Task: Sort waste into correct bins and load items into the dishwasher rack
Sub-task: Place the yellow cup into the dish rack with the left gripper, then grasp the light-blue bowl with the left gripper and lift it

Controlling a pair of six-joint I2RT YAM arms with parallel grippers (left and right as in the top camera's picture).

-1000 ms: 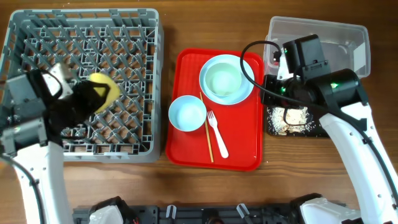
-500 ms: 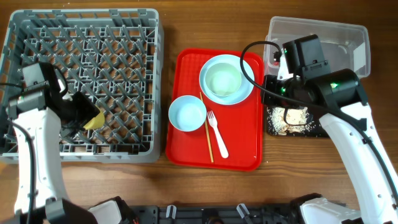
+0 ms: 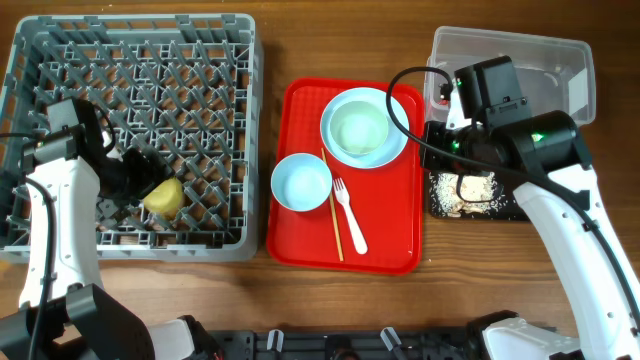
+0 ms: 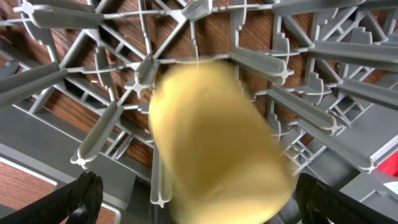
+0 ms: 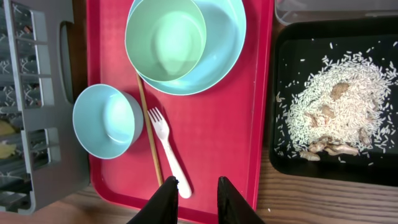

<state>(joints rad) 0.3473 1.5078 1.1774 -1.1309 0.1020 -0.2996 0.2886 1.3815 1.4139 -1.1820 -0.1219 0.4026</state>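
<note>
The small yellow cup (image 3: 164,195) lies among the pegs near the front of the grey dishwasher rack (image 3: 130,40). My left gripper (image 3: 143,172) is just up-left of it, open. In the left wrist view the cup (image 4: 211,143) is blurred and sits between the wide-spread fingers (image 4: 84,199). My right gripper (image 5: 194,202) is open and empty above the right edge of the red tray (image 5: 217,137). On that tray are a mint bowl (image 5: 165,37) on the plate (image 5: 221,53), a smaller bowl (image 5: 107,121), a white fork (image 5: 168,146) and chopsticks (image 5: 149,130).
The black tray (image 3: 437,205) with rice crumbs (image 3: 470,190) lies right of the red tray (image 3: 390,235). The clear tub (image 3: 540,50) stands behind it, partly hidden by my right arm (image 3: 490,120). The red wrapper and the white scrap do not show.
My left gripper carried the yellow cup down toward the rack's front and opened, leaving the cup in the rack. The right arm has not moved.
</note>
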